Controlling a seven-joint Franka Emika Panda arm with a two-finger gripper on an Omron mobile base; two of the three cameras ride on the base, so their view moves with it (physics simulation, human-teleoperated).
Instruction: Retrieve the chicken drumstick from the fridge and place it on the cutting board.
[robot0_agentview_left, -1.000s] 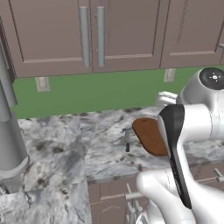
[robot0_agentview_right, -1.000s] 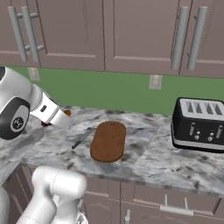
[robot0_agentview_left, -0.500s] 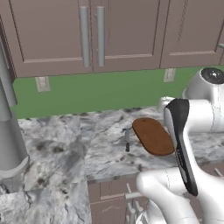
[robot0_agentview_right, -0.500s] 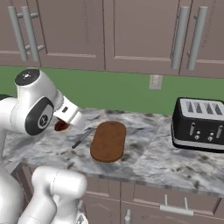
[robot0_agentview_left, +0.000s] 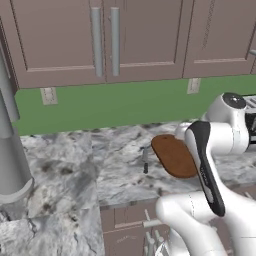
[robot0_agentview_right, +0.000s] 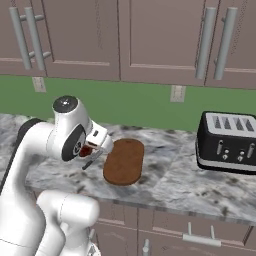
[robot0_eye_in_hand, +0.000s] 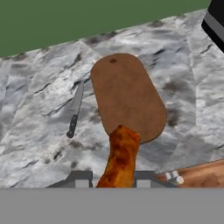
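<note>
A knife (robot0_eye_in_hand: 75, 113) lies on the marble worktop (robot0_eye_in_hand: 35, 96), just left of the cutting board (robot0_eye_in_hand: 127, 95). The gripper (robot0_eye_in_hand: 113, 178) has its jaws closed on the chicken drumstick (robot0_eye_in_hand: 120, 156), over the board's near end. A toaster (robot0_agentview_right: 227, 141) stands well apart at right.

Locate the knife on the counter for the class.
The knife lies flat on the marble counter, right beside the cutting board's left edge in the hand view, handle nearest the camera.
</note>
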